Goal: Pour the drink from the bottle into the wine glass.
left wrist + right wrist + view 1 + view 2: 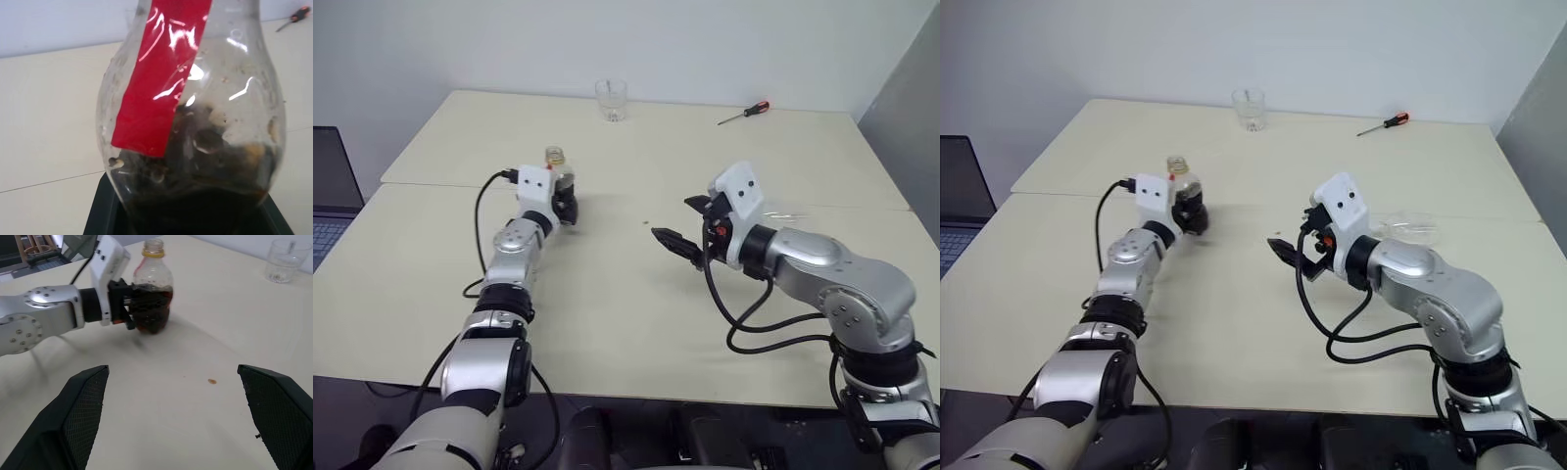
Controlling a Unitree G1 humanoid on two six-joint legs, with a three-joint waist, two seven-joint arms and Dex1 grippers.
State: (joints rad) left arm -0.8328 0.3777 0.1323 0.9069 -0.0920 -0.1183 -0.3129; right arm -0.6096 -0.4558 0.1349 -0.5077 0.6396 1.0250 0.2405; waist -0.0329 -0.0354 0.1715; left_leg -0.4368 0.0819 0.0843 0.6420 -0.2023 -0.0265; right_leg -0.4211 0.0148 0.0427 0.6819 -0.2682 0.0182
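Note:
My left gripper (565,204) is shut on the lower body of the bottle (151,289), which is held upright just above the table's middle left. The bottle is clear plastic with a yellow ring at its neck and a red strip (161,78). The dark brown drink (205,196) fills only its bottom part. My right gripper (178,421) hangs open and empty above the table's middle, pointing toward the bottle with a wide gap between them. A clear glass thing (1408,227) lies flat behind my right wrist; it may be the wine glass on its side, but I cannot tell.
A short clear tumbler (611,99) stands at the far edge of the table. A red-handled screwdriver (744,114) lies at the far right. A laptop (328,196) sits off the table's left side. A seam (636,196) runs across the tabletop.

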